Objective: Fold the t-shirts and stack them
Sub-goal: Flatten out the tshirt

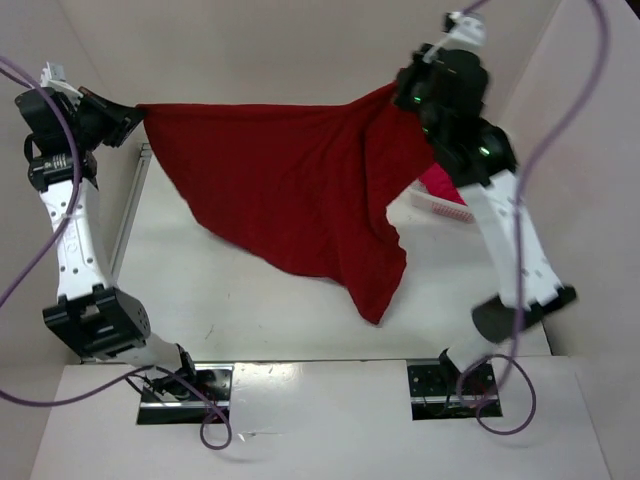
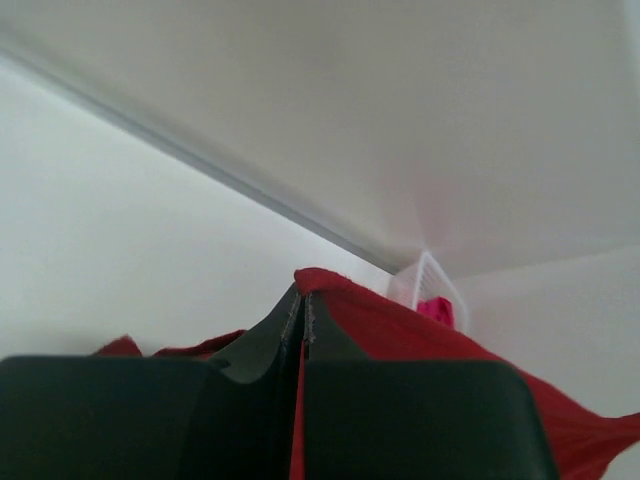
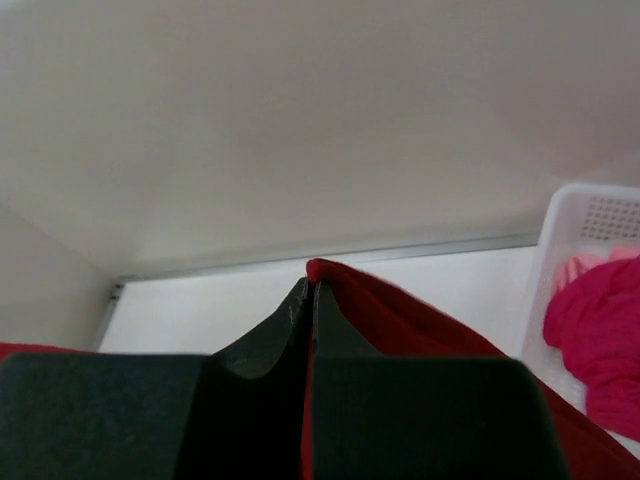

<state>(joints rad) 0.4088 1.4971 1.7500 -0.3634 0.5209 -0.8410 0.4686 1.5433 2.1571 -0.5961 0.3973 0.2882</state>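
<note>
The dark red t-shirt [image 1: 300, 190] hangs stretched across the upper middle of the top view. The left arm's fingers [image 2: 262, 350] are pinched closed on one corner, and the right arm's fingers [image 3: 265, 340] are closed on the other. Each pinch takes only a thin edge, so a tug could pull a corner free. The cloth sags lopsidedly toward lower right, so it may land creased. The white surface [image 1: 200, 290] below is bare. A white basket [image 3: 590, 215] at right holds the crimson-pink t-shirt [image 3: 600, 330] and the salmon-pink t-shirt [image 3: 580, 270]. Plain pale walls [image 1: 300, 50] enclose the space.
</note>
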